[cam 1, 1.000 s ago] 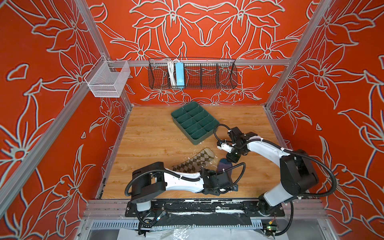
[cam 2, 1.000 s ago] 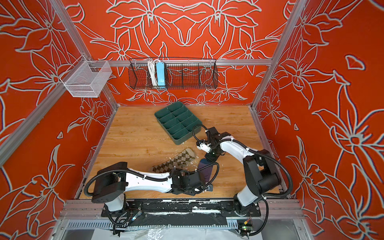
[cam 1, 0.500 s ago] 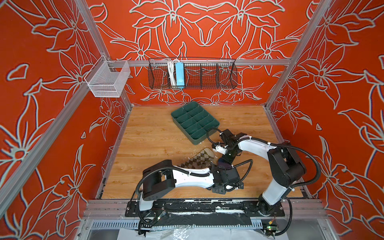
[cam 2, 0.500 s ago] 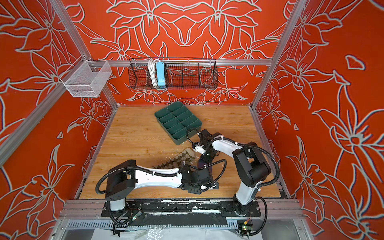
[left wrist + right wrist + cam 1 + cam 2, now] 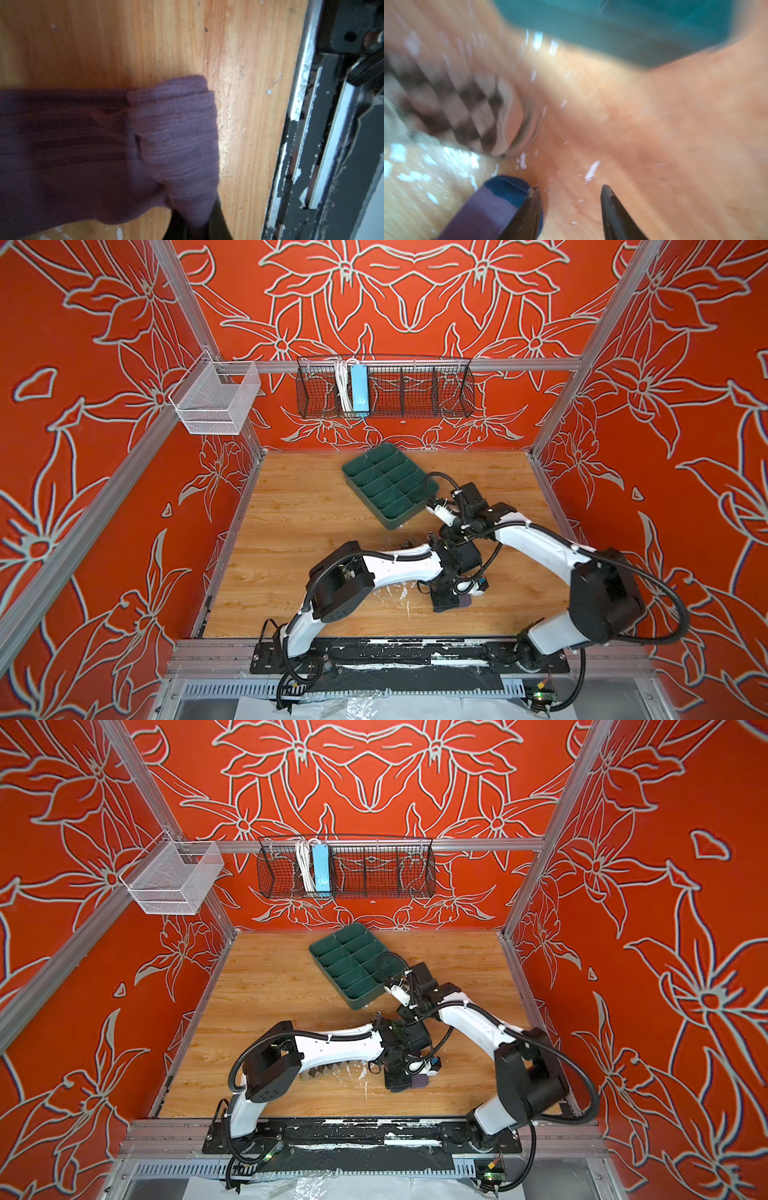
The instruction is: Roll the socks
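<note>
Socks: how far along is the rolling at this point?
Done: only a first fold at one end of the purple sock. In hand: the left claw is shut on that folded end; the right claw is open, one finger beside the sock's blue toe. Left: rolling the rest of the purple sock, and the argyle sock, which looks unrolled, though that view is blurred.

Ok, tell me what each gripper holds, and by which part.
The left gripper pinches the purple sock at a corner of its folded end. The right gripper, jaws apart, holds nothing.
</note>
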